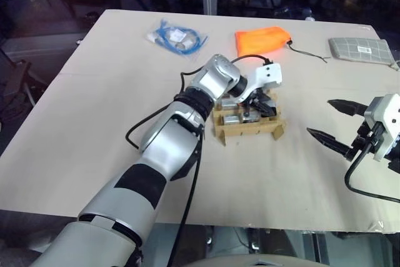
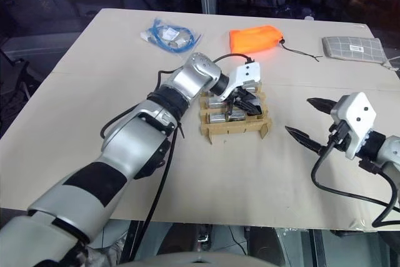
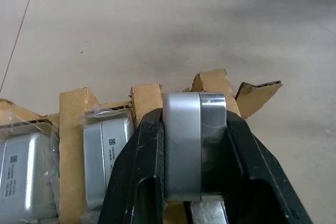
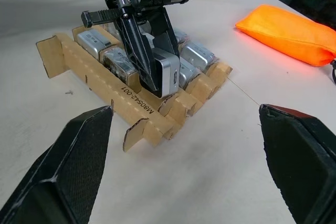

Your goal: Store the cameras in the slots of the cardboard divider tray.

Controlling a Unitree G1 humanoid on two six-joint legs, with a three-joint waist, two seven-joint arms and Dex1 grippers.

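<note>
The cardboard divider tray [image 1: 247, 130] sits near the middle of the table, with several silver-grey cameras [image 4: 197, 55] lying in its slots. My left gripper [image 1: 259, 109] hangs over the tray's right end, pointing down at a slant. It is shut on one camera [image 3: 184, 145], whose silver body is clamped between the two black fingers [image 3: 142, 171] just above the front-right corner slot [image 4: 167, 74]. My right gripper [image 1: 319, 117] hovers open and holds nothing, to the right of the tray and well apart from it.
An orange fabric pouch [image 1: 262, 39] with a cord lies behind the tray. A grey patterned pouch [image 1: 360, 48] is at the far right corner. A plastic bag with a blue cable [image 1: 177, 37] lies at the back left. The table's front edge [image 1: 250, 224] is close.
</note>
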